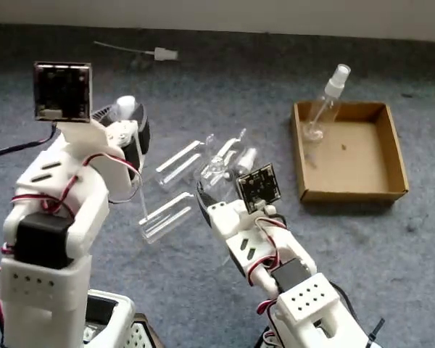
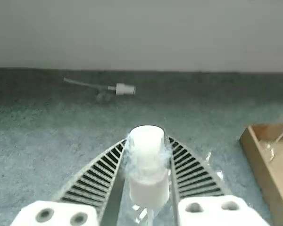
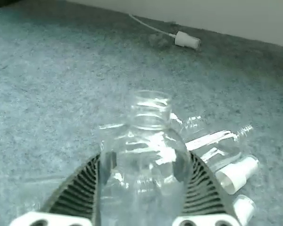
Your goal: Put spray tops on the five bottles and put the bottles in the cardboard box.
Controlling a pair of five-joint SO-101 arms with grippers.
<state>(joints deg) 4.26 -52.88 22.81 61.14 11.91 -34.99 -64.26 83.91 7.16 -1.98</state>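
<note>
High view: grey carpet [image 1: 225, 94] is seen beneath everything. A cardboard box [image 1: 393, 152] is placed at three o'clock, and a capped bottle [image 1: 325, 105] is leaned in its ten o'clock corner. The left gripper [image 2: 147, 141] is seen in the upper left, its fingers closed around a white spray top [image 2: 146, 165]. The right gripper [image 3: 148, 162] is seen near the centre, its fingers clamped on an uncapped clear bottle [image 3: 151, 117]. Between the two arms, loose bottles [image 1: 175, 161] are laid flat on the carpet. A spare spray top [image 1: 163, 54] with its tube is laid at twelve o'clock.
</note>
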